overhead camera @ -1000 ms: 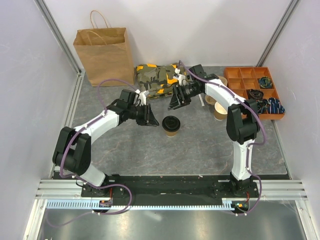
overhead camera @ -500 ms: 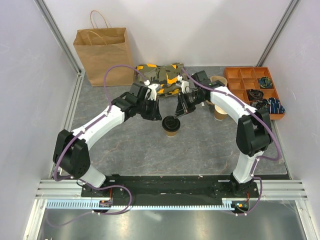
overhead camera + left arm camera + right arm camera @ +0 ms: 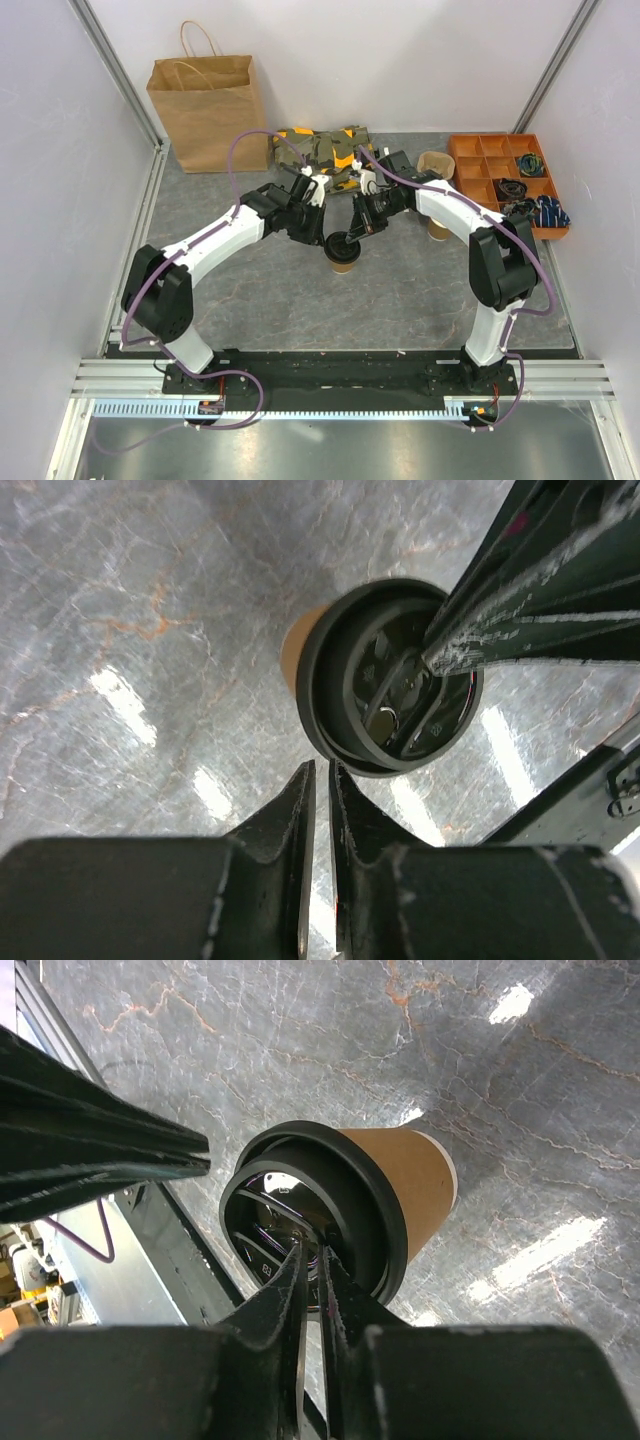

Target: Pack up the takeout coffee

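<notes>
Dead centre, left gripper [image 3: 320, 772] and right gripper [image 3: 312, 1252] jaws nearly together, gripping nothing; right seemingly presses the takeout coffee [image 3: 400, 1185], a skewed push could topple it

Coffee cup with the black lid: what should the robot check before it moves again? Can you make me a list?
1. Takeout coffee standing upright on the table: ok.
2. Black lid on the cup: ok. Whether it is pressed fully down: cannot tell.
3. Right gripper touching the lid: ok, its closed tips rest in the lid's sunken top.
4. Left gripper holding the cup: not ok, it is shut beside the lid's rim with nothing in it.
5. Paper bag mouth open for packing: cannot tell. It stands upright at the far left.
</notes>
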